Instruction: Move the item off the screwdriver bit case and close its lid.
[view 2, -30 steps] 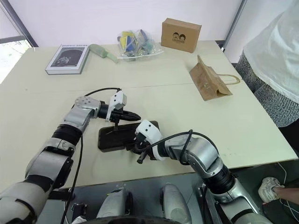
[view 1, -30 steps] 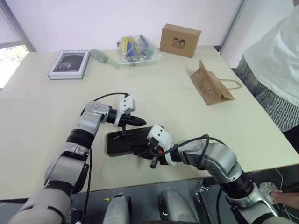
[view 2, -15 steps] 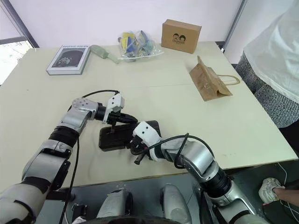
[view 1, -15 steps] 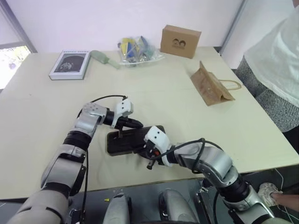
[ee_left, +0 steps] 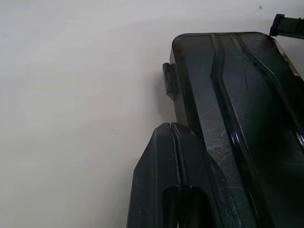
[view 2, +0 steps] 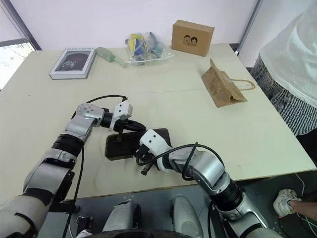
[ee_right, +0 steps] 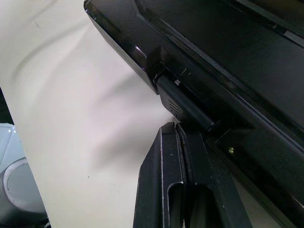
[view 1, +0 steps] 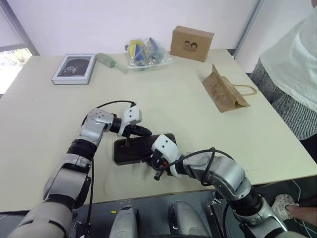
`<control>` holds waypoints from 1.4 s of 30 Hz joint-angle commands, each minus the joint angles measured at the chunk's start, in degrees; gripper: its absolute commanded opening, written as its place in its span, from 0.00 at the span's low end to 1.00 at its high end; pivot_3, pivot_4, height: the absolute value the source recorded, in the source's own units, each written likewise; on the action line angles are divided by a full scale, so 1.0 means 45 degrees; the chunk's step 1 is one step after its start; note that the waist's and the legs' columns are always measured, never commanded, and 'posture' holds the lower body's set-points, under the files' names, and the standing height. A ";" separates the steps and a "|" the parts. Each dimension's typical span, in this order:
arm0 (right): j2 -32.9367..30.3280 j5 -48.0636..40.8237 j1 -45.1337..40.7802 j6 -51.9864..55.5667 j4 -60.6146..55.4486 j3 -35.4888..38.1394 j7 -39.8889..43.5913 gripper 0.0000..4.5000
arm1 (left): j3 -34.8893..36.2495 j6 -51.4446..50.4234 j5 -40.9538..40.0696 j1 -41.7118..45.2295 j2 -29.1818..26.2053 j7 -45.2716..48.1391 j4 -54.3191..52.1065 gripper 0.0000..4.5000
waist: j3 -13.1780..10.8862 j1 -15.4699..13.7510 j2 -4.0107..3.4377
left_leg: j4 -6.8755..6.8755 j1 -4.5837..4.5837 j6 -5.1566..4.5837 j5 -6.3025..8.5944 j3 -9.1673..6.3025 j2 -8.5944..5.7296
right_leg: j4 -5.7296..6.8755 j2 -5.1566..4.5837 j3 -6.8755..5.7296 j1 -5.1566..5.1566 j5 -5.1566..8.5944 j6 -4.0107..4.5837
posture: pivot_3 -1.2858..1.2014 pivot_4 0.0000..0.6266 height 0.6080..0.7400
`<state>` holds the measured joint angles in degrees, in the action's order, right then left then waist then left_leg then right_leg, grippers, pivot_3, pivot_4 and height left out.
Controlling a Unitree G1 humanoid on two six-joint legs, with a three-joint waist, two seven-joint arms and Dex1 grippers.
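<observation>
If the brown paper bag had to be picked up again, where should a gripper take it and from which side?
Probably by the twisted loop handle of the paper bag, coming from the table's right edge: the bag lies flat and the loop sticks out that way, clear of everything else.

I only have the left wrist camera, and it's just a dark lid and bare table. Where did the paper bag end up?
Observer: The paper bag lies on the table far from the case, toward the person's side.
Operator: Is the lid down?
Observer: Yes, the lid lies flat on the case.
Operator: Where's the other claw?
Observer: The right claw, shut, sits at the black latch on the case's near edge. The left claw, also shut, is at its far edge.
</observation>
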<state>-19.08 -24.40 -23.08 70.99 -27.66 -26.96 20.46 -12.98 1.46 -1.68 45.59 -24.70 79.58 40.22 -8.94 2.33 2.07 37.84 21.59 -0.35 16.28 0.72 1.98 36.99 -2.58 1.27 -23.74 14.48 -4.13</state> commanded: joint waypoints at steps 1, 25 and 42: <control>0.0041 0.0699 -0.0206 -0.0028 0.0475 0.0378 -0.0636 0.00 | -0.0546 0.0176 0.0216 -0.0293 0.0059 0.0481 -0.0170 0.00 | 0.0000 0.0002 0.0000 | -0.0002 -0.0001 0.0000 0.0000 0.0000 0.0004 | -0.0002 -0.0001 0.0000 0.0000 0.0000 0.0000 | 0.52 0.24 1.00; 0.0349 0.1292 -0.0896 -0.0570 0.0089 0.0555 -0.1129 0.00 | -0.1051 0.0053 0.0408 -0.1090 0.0029 0.0898 -0.1051 0.00 | -0.0001 0.0057 -0.0001 | -0.0122 -0.0014 0.0000 -0.0001 0.0003 0.0024 | -0.0017 0.0001 0.0008 -0.0059 0.0021 0.0039 | 0.52 0.24 1.00; -0.0368 0.0878 -0.0901 -0.0536 -0.0654 0.0530 -0.0220 0.00 | -0.0848 0.0079 0.0416 -0.0966 0.0060 0.0739 -0.0828 0.00 | -0.0023 0.0010 -0.0030 | -0.0134 0.0005 0.0000 -0.0001 0.0001 0.0021 | -0.0020 0.0000 0.0007 -0.0081 0.0025 0.0047 | 0.52 0.24 1.00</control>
<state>-19.72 -22.82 -24.13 71.62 -29.36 -28.91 20.61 -12.85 1.94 -0.65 43.63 -25.50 79.58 35.57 -9.04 2.37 1.93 37.24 21.66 -0.34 16.28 0.72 2.05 36.87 -2.57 1.30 -24.15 14.59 -3.93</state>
